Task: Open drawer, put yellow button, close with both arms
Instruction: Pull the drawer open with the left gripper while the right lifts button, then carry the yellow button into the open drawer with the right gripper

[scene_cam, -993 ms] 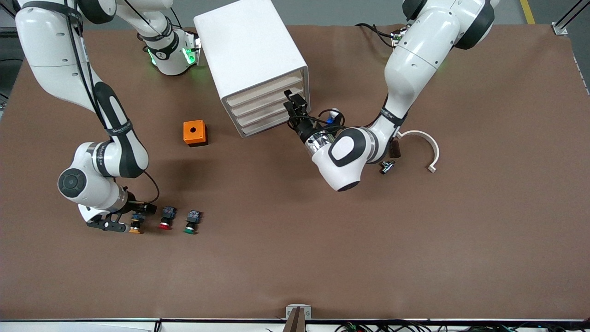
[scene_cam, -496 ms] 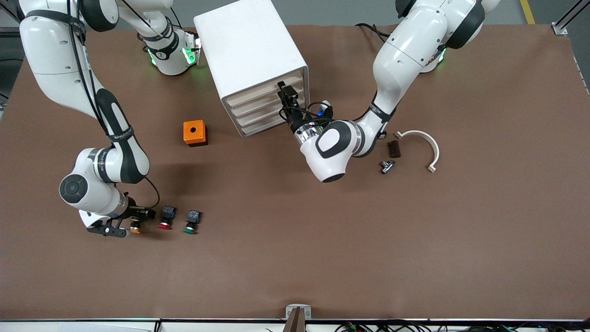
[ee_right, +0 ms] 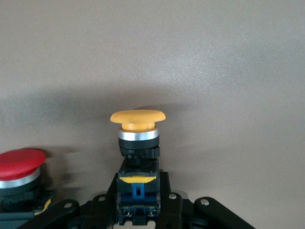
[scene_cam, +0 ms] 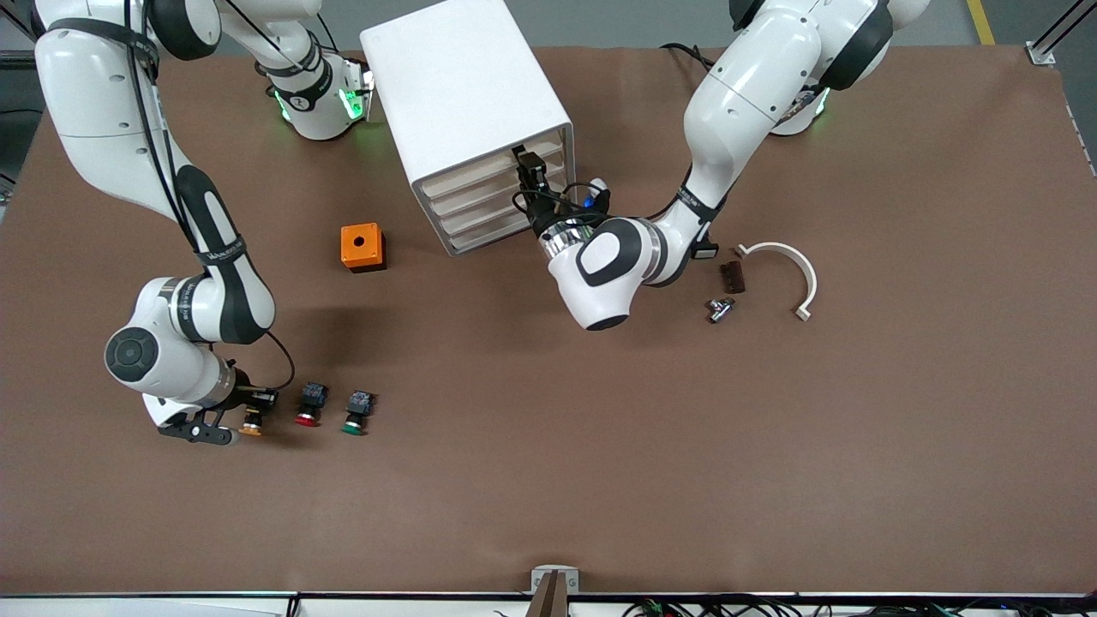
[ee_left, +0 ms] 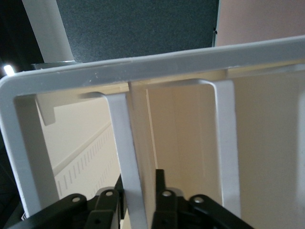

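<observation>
Right gripper pinches the yellow button's blue rear block, lower left of front view (red switch beside it). Left gripper straddles a drawer handle, fingers slightly apart.

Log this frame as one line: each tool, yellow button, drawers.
left tool: at drawer unit, fingers astride a drawer handle | right tool: shut on yellow button, on table | drawers: closed

We see a brown table carrying a white drawer cabinet, an orange box, 3 buttons in a row: yellow, red, green; also a white curved bracket, a dark block, a metal fitting.
</observation>
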### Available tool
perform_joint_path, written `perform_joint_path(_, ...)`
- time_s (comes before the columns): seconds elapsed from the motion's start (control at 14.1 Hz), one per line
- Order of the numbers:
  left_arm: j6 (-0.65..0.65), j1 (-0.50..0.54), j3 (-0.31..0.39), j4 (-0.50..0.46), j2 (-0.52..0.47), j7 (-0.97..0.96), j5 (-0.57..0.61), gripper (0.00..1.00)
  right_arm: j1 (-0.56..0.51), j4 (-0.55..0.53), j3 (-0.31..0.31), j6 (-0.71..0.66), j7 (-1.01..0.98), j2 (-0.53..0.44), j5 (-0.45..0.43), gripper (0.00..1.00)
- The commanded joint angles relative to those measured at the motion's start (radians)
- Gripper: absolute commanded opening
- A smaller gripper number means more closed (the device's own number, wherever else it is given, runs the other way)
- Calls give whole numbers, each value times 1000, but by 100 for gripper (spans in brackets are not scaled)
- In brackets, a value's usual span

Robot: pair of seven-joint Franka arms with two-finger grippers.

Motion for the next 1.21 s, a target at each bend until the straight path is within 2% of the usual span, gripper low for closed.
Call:
perform_joint_path(0.0,-10,-7,5,4,7,-17,-13,20,-2,57,10,-143,-2,-38,6,0)
perform_joint_path(0.21,-18,4,5,6,6,-28,-20,10,1,104,12,-347,30,-141,25,0)
perform_joint_path(0.5,-18,36,9,7,6,-43,-22,8,52,101,13,-532,215,-304,116,0)
perform_joint_path(0.71,-18,71,9,12,4,-43,-31,8,128,81,13,-612,427,-391,121,0)
perform_joint_path(0.85,-18,99,11,12,6,-42,-32,9,199,28,13,-616,600,-452,124,0)
perform_joint_path(0.99,-18,128,14,12,6,-43,-29,9,278,-18,13,-615,764,-494,142,0)
perform_joint_path(1.13,-18,155,14,12,4,-43,-25,10,367,-20,13,-618,925,-505,144,0)
